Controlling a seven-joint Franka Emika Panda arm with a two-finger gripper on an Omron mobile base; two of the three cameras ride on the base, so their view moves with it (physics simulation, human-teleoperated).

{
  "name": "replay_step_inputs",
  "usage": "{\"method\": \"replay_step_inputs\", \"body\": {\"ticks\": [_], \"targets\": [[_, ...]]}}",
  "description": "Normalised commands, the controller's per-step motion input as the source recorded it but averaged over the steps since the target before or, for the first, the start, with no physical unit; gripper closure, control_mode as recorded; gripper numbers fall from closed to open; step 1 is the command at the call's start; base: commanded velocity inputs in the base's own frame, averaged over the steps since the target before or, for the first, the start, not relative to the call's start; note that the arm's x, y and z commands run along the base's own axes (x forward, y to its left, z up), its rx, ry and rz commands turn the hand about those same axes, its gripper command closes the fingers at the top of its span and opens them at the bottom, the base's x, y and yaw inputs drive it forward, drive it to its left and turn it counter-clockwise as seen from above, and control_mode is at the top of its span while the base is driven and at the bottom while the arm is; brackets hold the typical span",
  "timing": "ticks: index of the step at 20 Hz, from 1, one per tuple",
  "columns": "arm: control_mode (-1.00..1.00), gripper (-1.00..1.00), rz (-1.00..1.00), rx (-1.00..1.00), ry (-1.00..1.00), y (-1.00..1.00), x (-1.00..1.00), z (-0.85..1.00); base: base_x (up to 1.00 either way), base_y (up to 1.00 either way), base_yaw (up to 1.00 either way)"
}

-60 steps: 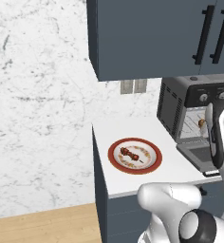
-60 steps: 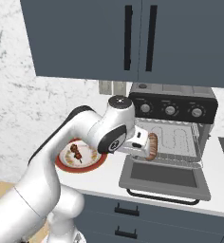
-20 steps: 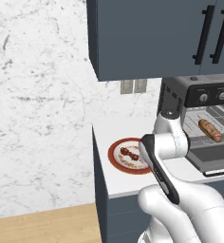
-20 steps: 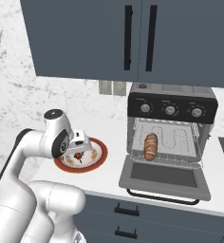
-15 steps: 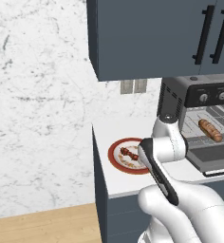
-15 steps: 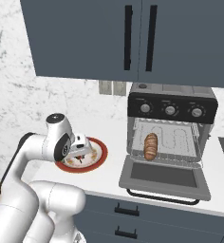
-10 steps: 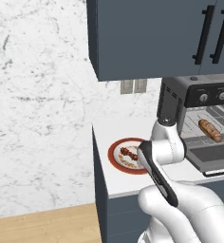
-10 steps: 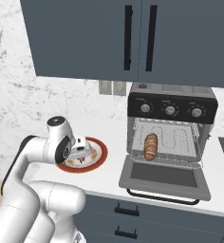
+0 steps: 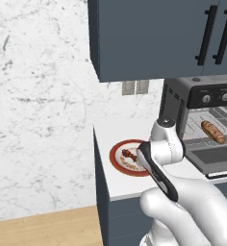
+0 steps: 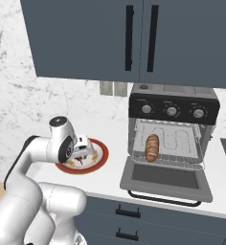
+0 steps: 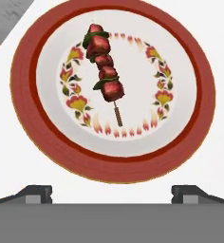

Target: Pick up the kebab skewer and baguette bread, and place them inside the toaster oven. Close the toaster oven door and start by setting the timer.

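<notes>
The kebab skewer (image 11: 104, 66) lies on a red-rimmed plate (image 11: 38, 137), its dark red chunks pointing away from the hand and its bare stick end toward it. My gripper (image 11: 111, 192) hovers open just above the plate's near rim with nothing between its fingers. From the right base view the gripper (image 10: 82, 152) hangs over the plate (image 10: 99, 159), left of the toaster oven (image 10: 172, 103). The toaster oven door (image 10: 165, 179) is dropped open. The baguette bread (image 10: 152, 147) rests on the oven rack. The left base view shows the skewer (image 9: 128, 154) and the baguette (image 9: 213, 131).
Dark wall cabinets (image 10: 134, 38) hang over the counter (image 10: 110, 179). A wall outlet (image 9: 134, 87) sits behind the plate. The oven's knobs (image 10: 171, 111) run along its top panel. The counter's left edge (image 9: 100, 178) is close to the plate.
Three seconds ago the gripper was at the oven with the baguette; the loaf now lies on the rack. Over the last second the open hand sank slightly over the plate.
</notes>
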Motion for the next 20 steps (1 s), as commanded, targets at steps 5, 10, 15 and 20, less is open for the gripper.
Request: {"method": "replay_step_inputs", "body": {"ticks": [5,10,15,20], "targets": [[-1.00,-1.00,0.00,0.00,0.01,0.05,0.34,-0.21,0.00,0.00,0.00],[-1.00,-1.00,0.00,0.00,0.01,0.02,0.13,-0.31,0.00,0.00,0.00],[-1.00,-1.00,0.00,0.00,0.00,0.02,0.08,-0.21,0.00,0.00,0.00],[-1.00,-1.00,0.00,0.00,0.00,0.00,0.13,-0.19,0.00,0.00,0.00]]}}
